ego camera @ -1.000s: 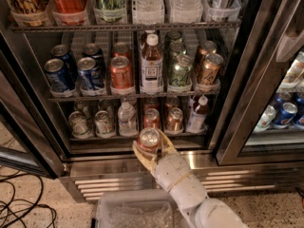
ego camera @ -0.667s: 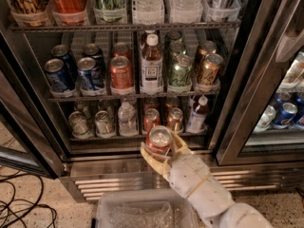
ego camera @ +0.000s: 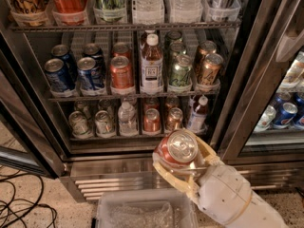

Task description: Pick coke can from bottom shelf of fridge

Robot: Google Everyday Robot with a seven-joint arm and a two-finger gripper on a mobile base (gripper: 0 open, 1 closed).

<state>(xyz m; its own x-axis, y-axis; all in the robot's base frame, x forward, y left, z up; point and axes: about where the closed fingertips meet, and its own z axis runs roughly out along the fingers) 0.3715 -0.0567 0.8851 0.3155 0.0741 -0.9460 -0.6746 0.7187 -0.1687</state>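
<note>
Red aluminium coke can (ego camera: pixel 182 147), silver-lidded, is sitting clamped in the cream two-finger gripper (ego camera: pixel 183 156), which is drawing it farther out from the dark wire bottom shelf (ego camera: pixel 118 137), now before the stainless-steel fridge's (ego camera: pixel 236 112) louvred base (ego camera: pixel 109 184), so the pick is looking nearly complete.

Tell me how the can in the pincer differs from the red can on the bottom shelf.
The coke can is gripped by the pincer, outside the fridge; the shelf can stands free on the bottom shelf. The coke can tilts its lid towards the camera; the shelf can stands upright. Both are red with silver lids.
</note>
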